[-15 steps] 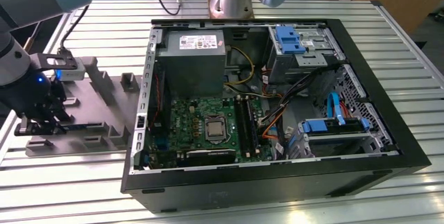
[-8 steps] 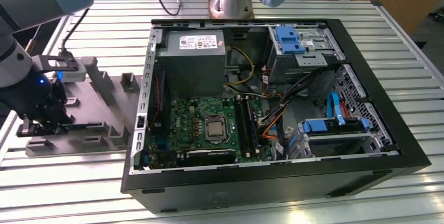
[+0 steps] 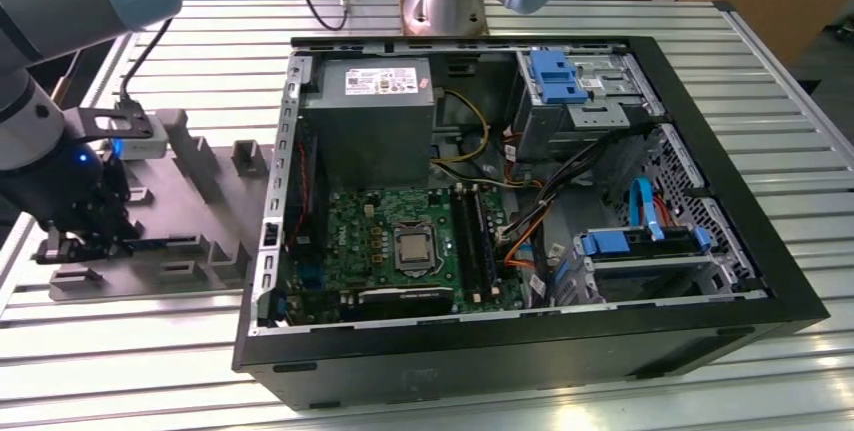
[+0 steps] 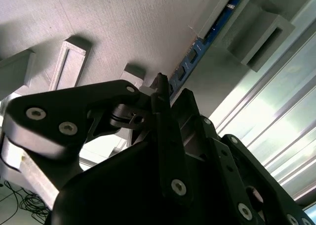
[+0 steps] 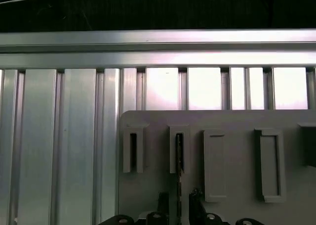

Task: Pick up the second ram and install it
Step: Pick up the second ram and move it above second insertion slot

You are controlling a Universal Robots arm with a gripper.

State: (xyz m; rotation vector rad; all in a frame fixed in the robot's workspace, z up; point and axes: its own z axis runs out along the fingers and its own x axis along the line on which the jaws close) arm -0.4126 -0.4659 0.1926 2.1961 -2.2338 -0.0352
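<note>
The second ram is a thin blue-green stick standing on edge in slotted holders of a grey fixture tray, on the exterior view's left. In the first wrist view the ram shows edge-on as a dark line through a holder slot. My gripper hangs low over the tray's near end. Its black fingers stand on either side of the ram's end, with a little room showing on each side in the first wrist view, where the gripper sits astride the stick. In the exterior view the ram is a dark strip beside the gripper.
An open black computer case lies to the exterior view's right of the tray, with a green motherboard, long black memory slots, a grey power supply and blue drive brackets. Everything rests on a ribbed aluminium table.
</note>
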